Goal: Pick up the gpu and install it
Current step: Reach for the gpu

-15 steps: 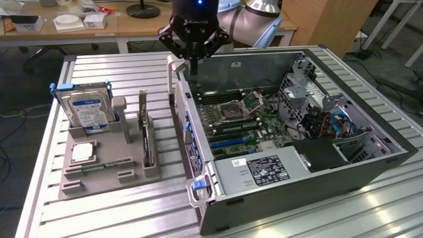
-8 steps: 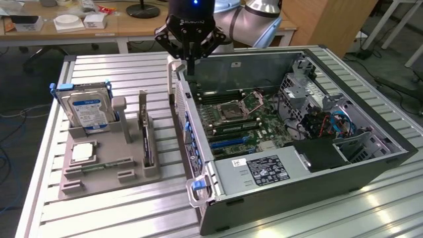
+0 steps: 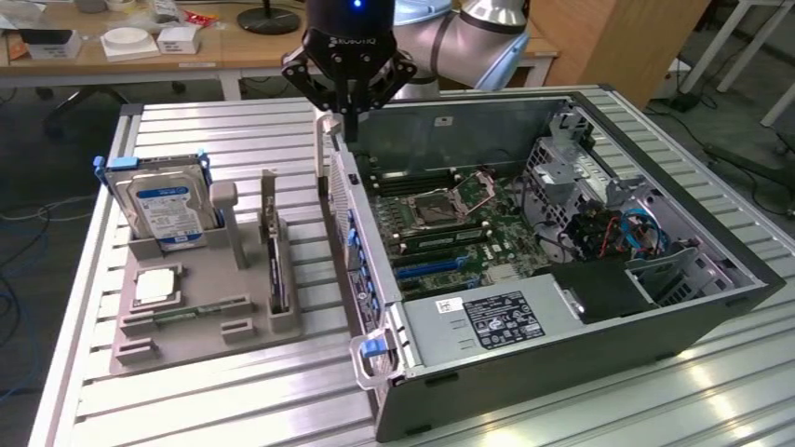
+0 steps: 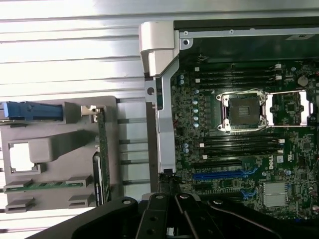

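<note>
Hovering over case edge (image 3: 337, 177): closed fingers (image 3: 352, 116), gpu (image 3: 276, 270) apart

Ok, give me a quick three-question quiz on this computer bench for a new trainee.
1. True or false: the gpu is already seated on the motherboard.
2. Multiple choice: the gripper is
A) open around the gpu
B) shut, above the computer case wall on the tray side
C) open over the processor socket
3. Short answer: which part standing in the grey tray carries a blue-and-white label?

Key
1. False. The gpu stands edge-on in the tray.
2. B
3. The hard drive.
</note>
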Robot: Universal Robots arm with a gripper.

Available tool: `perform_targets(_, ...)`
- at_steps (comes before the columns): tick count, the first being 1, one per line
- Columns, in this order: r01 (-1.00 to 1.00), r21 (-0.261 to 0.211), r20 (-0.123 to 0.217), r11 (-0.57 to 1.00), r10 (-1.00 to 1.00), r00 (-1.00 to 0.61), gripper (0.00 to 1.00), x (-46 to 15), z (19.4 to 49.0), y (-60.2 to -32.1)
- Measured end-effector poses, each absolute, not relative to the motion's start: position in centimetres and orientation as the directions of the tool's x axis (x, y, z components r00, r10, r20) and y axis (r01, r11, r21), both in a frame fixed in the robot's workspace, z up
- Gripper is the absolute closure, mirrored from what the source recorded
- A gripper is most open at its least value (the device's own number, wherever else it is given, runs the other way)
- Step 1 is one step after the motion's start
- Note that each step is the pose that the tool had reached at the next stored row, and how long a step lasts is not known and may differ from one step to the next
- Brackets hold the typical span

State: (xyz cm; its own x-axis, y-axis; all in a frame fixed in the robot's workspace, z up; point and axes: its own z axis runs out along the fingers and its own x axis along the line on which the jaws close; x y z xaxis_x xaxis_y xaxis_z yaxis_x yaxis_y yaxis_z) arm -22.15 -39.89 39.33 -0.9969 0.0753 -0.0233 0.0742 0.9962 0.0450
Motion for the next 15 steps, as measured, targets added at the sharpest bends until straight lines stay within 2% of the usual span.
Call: perform_targets(15,0.074,0.045,-0.023,0.996,0.075,-0.997,0.9,-23.9,39.3,-39.9)
